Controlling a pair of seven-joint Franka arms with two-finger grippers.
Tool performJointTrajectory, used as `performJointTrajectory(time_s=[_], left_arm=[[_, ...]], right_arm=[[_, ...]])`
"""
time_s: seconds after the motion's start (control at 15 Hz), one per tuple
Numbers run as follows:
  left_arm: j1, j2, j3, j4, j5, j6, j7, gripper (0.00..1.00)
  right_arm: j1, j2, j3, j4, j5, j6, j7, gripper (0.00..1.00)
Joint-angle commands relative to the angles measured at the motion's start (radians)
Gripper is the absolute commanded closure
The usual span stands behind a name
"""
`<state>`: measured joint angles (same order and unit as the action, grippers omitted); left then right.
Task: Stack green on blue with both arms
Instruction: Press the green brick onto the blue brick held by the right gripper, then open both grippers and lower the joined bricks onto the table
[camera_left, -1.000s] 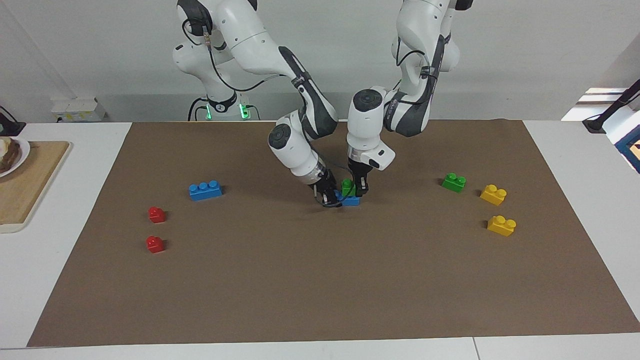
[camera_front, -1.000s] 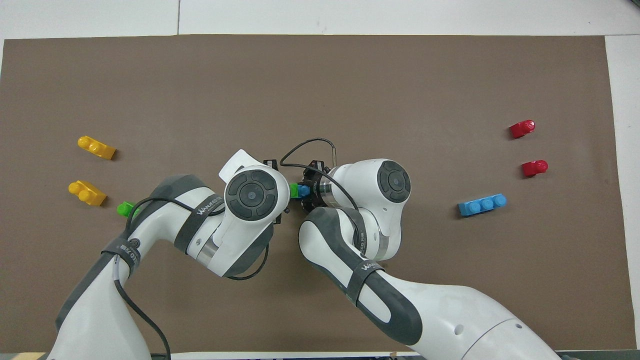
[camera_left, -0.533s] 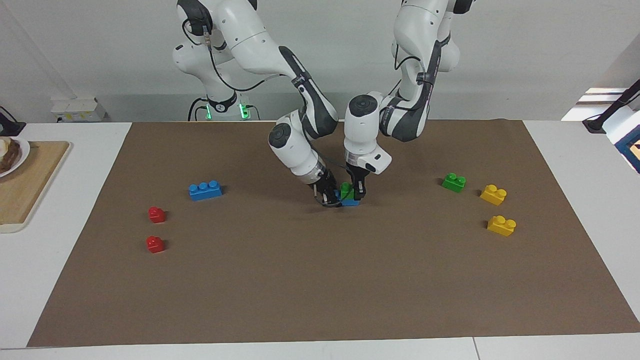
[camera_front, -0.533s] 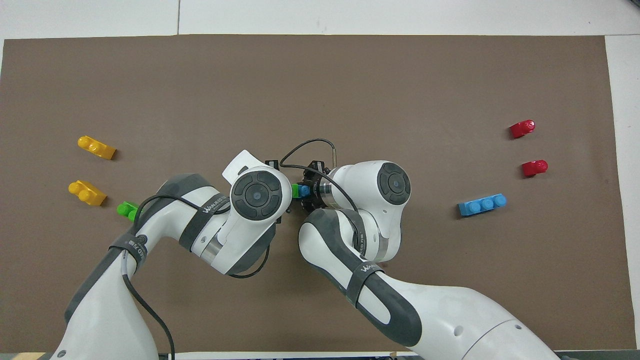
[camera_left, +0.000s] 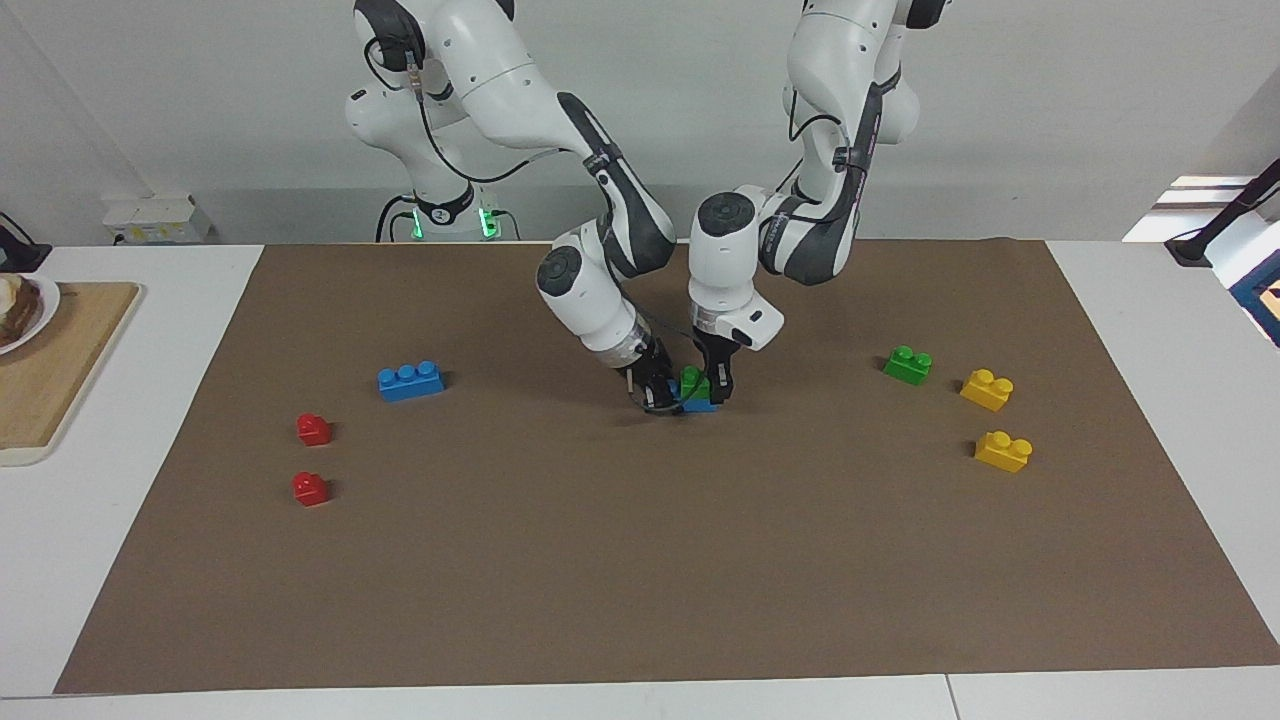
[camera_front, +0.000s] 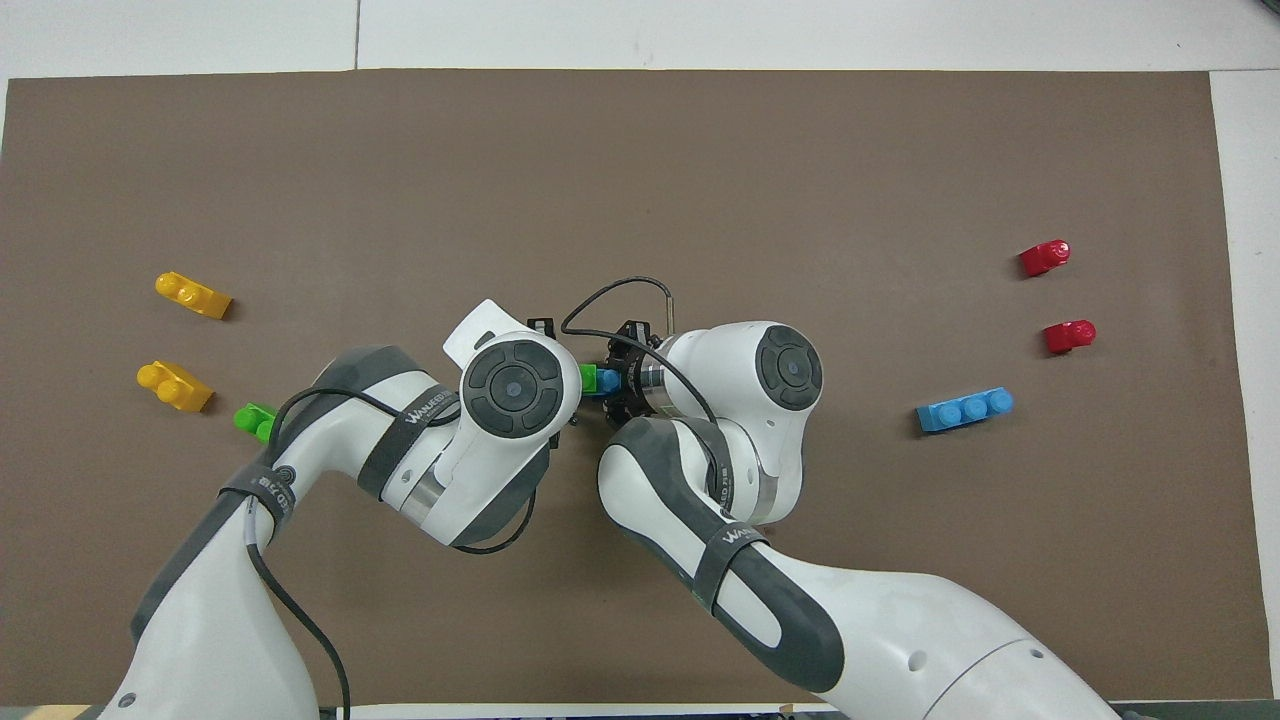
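At the middle of the brown mat (camera_left: 640, 560) a green brick (camera_left: 691, 382) sits on one end of a blue brick (camera_left: 702, 403). My left gripper (camera_left: 712, 385) comes down from above and is opening around the green brick. My right gripper (camera_left: 652, 393) comes in slanted from the right arm's end and is opening around the blue brick's other end. In the overhead view only slivers of the green brick (camera_front: 589, 378) and the blue brick (camera_front: 606, 381) show between the two wrists.
A second blue brick (camera_left: 411, 381) and two red bricks (camera_left: 314, 429) (camera_left: 310, 488) lie toward the right arm's end. A second green brick (camera_left: 908, 364) and two yellow bricks (camera_left: 987, 389) (camera_left: 1003, 451) lie toward the left arm's end. A wooden board (camera_left: 60, 360) lies off the mat.
My left gripper has opened around the green brick, which sits on the blue brick. The right gripper has hardly moved.
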<state>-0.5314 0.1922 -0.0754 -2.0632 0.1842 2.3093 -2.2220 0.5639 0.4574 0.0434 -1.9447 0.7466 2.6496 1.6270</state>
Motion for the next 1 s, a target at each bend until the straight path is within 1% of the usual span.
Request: performJointTrajectory(time_s=[0.0,0.13,0.27,0.4,0.53,0.67,0.8,0.93], left_arm=[[0.050,-0.088,0.000,-0.011,0.017,-0.085,0.105,0.00],[0.105,-0.143,-0.001,-0.009,0.017,-0.138,0.194,0.00],[0.148,-0.174,0.000,0.011,0.015,-0.197,0.299,0.00],[0.201,-0.186,0.003,0.032,0.014,-0.229,0.434,0.00],[0.261,-0.215,0.006,0.035,0.006,-0.232,0.601,0.00],[0.336,-0.243,0.009,0.038,0.000,-0.238,0.846,0.00],[0.411,-0.257,0.012,0.063,-0.038,-0.267,1.124,0.00],[0.485,-0.258,0.012,0.118,-0.075,-0.347,1.420,0.00]], right_arm=[[-0.056,0.014,0.001,0.029,-0.015,-0.035,-0.024,0.00],[-0.134,-0.018,0.001,0.032,-0.015,-0.115,-0.070,0.00],[-0.223,-0.061,-0.002,0.033,-0.018,-0.227,-0.143,0.00],[-0.323,-0.103,-0.007,0.033,-0.032,-0.322,-0.298,0.00],[-0.424,-0.129,-0.005,0.044,-0.093,-0.390,-0.453,0.00],[-0.487,-0.160,-0.007,0.061,-0.185,-0.448,-0.624,0.00],[-0.545,-0.190,-0.005,0.094,-0.272,-0.522,-0.781,0.00],[-0.591,-0.213,-0.005,0.148,-0.369,-0.618,-0.928,0.00]])
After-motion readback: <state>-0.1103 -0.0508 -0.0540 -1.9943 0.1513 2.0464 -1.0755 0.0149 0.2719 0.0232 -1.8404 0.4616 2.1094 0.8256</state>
